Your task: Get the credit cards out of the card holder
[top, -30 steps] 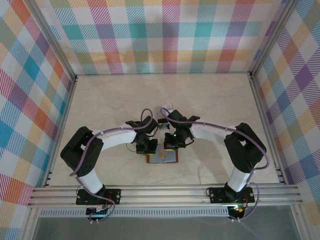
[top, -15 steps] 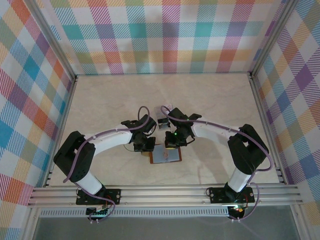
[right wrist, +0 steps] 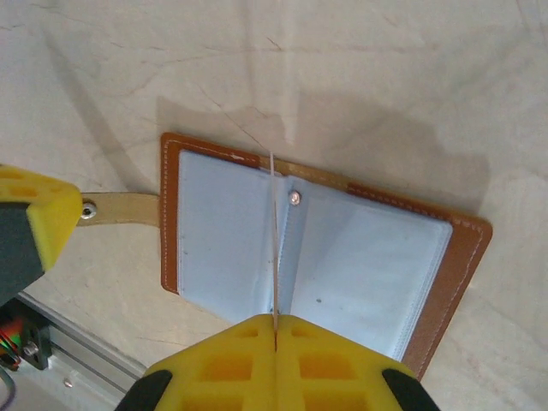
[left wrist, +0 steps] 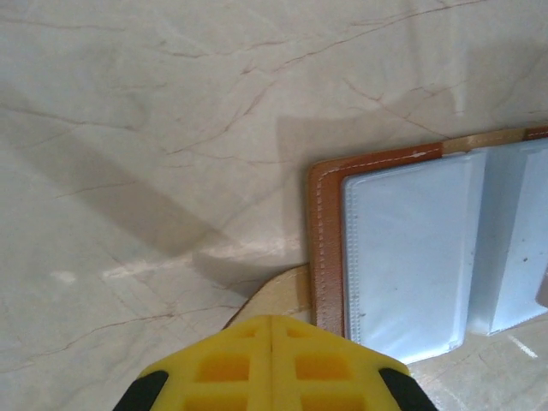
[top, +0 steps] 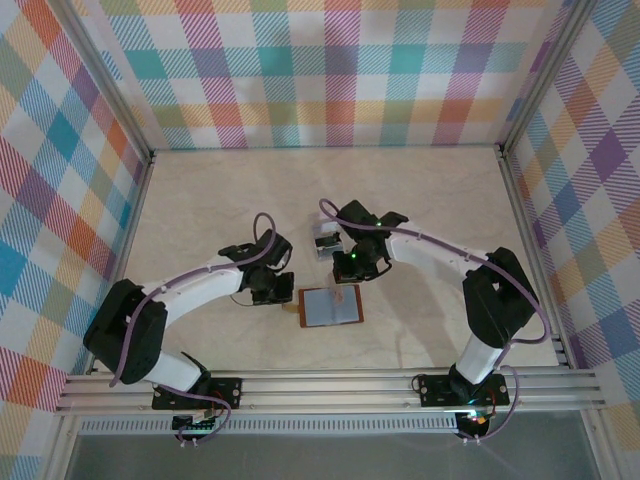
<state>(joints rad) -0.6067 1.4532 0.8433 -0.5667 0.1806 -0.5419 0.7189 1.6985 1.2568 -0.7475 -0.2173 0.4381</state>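
Right gripper (right wrist: 274, 318): we see the two yellow fingers pressed together on a thin pale sheet seen edge-on. We read the sheet as a credit card (right wrist: 274, 248). Its face is not visible, so we cannot tell which card it is. The card stands upright out of the fingertips, over the middle fold of the card holder (right wrist: 360, 257).

Left gripper (left wrist: 272, 330): fingers together, a bare seam between them, nothing clamped. In the right wrist view one of its fingers (right wrist: 30, 223) sits just beside the end of the side tab (right wrist: 120, 208). We cannot tell whether they touch.

The card holder lies open and flat on the marbled table (right wrist: 385, 68), with the grey-blue sleeves facing up and the brown stitched border all round. A small round snap (right wrist: 294, 198) sits near the fold at the upper edge.

From the top view, the card holder lies in the near middle of the table. The left gripper is just to its left and the right gripper is at its far edge. Plaid walls (top: 330, 70) enclose the table.
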